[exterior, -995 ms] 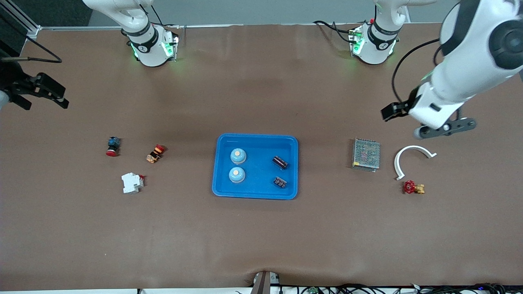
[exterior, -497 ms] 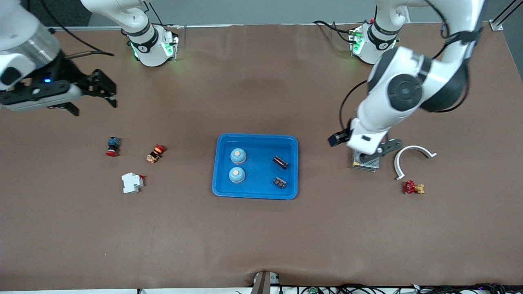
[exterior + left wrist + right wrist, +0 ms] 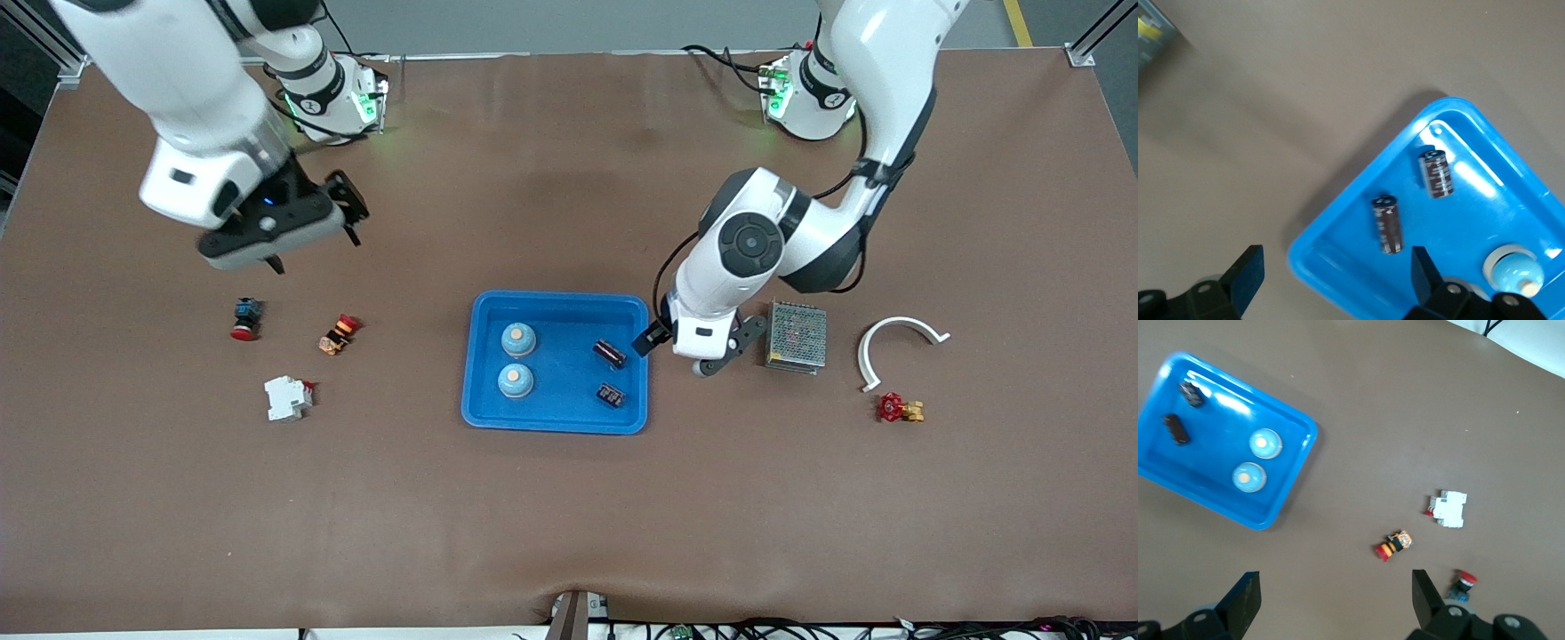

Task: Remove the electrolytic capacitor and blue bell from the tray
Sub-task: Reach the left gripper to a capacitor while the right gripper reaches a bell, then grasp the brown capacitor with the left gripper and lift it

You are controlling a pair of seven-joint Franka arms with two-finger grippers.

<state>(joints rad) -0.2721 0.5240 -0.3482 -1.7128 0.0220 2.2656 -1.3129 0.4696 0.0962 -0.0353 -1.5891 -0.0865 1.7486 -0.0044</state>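
Glossy blue plastic tray [image 3: 556, 425] holding two domed bells and two dark cylindrical capacitors.
Left claw [image 3: 1331, 283], wide and empty, hangs over the tray's edge by one capacitor [image 3: 610, 354]; right claw [image 3: 1331, 603], wide and empty, over bare brown bench [image 3: 569, 533].

Bright even light, soft shadows, tray glare

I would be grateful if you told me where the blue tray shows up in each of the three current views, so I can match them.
Front view: blue tray mid-table, holding two bells and two capacitors.
Left wrist view: tray corner fills the lower right, both capacitors plainly visible.
Right wrist view: whole tray at upper left.
Shared landmark: the pair of bells in the tray.
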